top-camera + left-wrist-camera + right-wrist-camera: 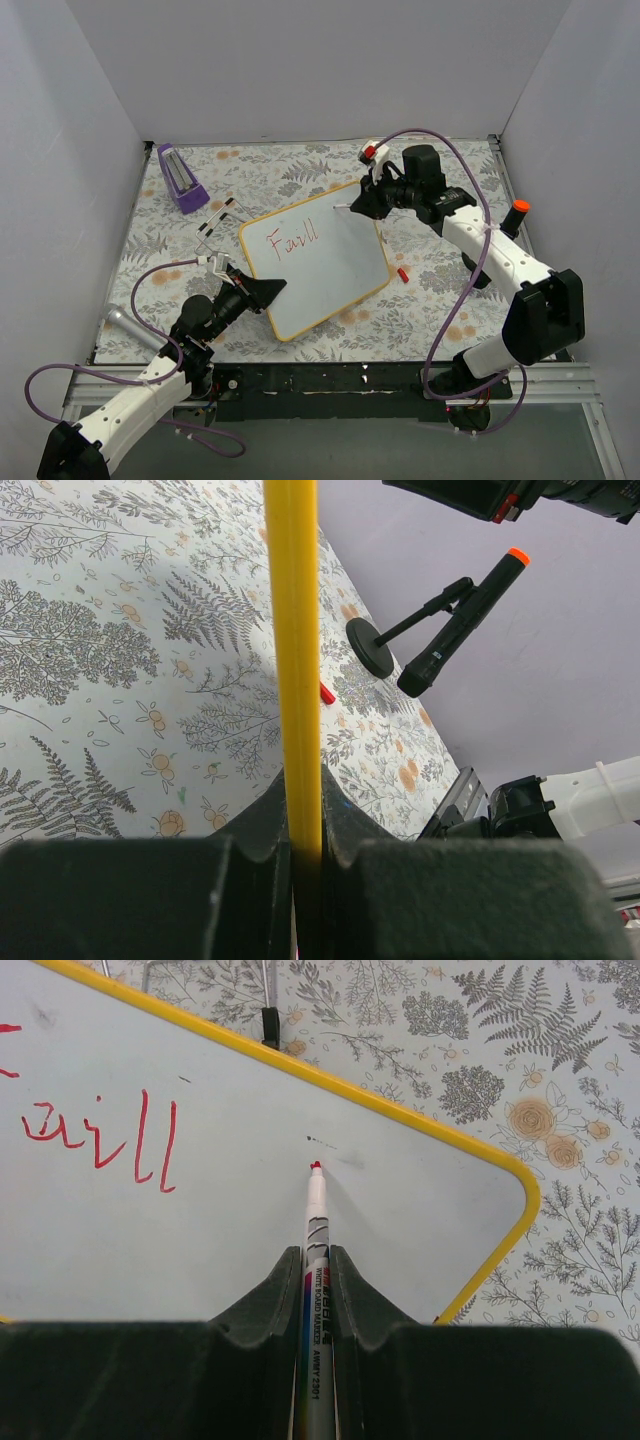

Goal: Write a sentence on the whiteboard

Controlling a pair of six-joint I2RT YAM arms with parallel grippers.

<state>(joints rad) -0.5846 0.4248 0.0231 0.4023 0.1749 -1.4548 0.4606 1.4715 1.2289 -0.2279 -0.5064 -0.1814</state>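
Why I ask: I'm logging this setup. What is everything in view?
whiteboard: 1, white with yellow frame, centre
sentence: 1 word so far, red, whiteboard's far-left part
marker: 1, white with red tip, over the whiteboard
cap: 1, red, right of whiteboard
block: 1, purple, far left
stand: 1, black, orange-tipped, right side
left tool: 1, black, shut on whiteboard's yellow edge
right tool: 1, black, shut on marker
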